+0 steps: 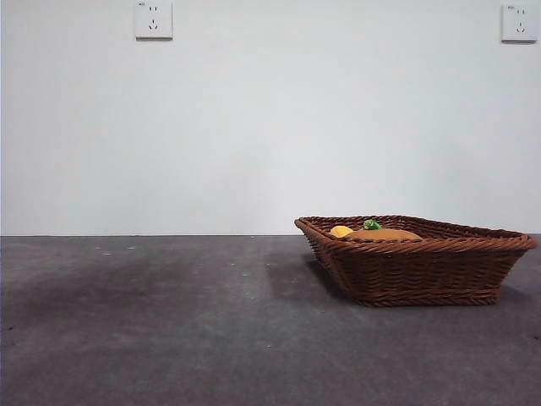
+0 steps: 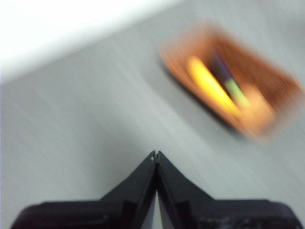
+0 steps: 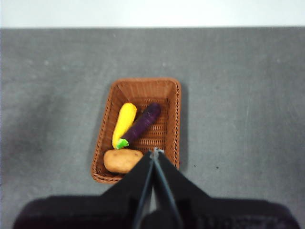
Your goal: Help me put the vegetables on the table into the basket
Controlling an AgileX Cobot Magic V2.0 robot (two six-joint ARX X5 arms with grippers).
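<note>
The brown wicker basket (image 1: 423, 262) (image 3: 169, 98) (image 2: 267, 76) sits on the dark grey table (image 1: 169, 321) at the right. Inside lie three vegetables: a brown potato (image 3: 123, 161) (image 1: 385, 234), a yellow piece (image 3: 124, 121) (image 1: 341, 230) and a purple eggplant (image 3: 143, 124) with a green cap (image 1: 372, 224). My right gripper (image 3: 155, 150) hangs high above the basket's near end, shut and empty. My left gripper (image 2: 156, 153) is also shut and empty, off to one side of the basket; its view is blurred.
A white wall with two sockets (image 1: 153, 19) (image 1: 519, 22) stands behind the table. Bare table stretches left of the basket.
</note>
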